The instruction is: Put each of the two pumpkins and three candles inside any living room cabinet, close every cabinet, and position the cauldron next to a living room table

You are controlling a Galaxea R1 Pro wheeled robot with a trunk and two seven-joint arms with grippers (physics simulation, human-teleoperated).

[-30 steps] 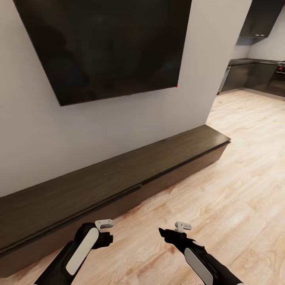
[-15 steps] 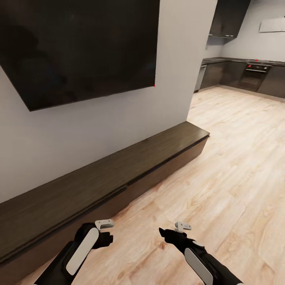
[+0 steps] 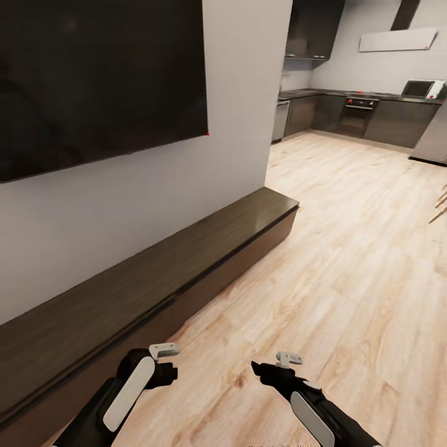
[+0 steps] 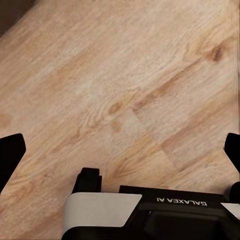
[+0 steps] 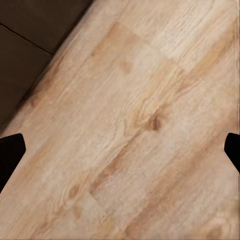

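Observation:
The cabinet (image 3: 186, 261) is the long low dark-brown unit running along the white wall under a big black screen. Its fronts look flush, with a slight step in the front edge (image 3: 176, 299) partway along. A dark corner of the cabinet (image 5: 30, 40) also appears in the right wrist view. My left gripper (image 3: 166, 363) hangs open over bare wood floor close to the cabinet front, its fingertips (image 4: 10, 155) spread wide with nothing between them. My right gripper (image 3: 268, 367) is open too, over the floor (image 5: 130, 125). The pumpkins, candles, cauldron and table are out of view.
A large black wall screen (image 3: 93, 81) hangs above the cabinet. Past the wall's end lies a kitchen with dark cabinets (image 3: 397, 115), an oven (image 3: 355, 116) and a microwave (image 3: 416, 88). Light wood floor (image 3: 347, 248) stretches wide to the right. Wooden legs (image 3: 439, 208) poke in at the right edge.
The whole view has swung to the right, so the camera has turned: the cabinet and screen slide left and more of the kitchen shows. Both arms keep the same pose.

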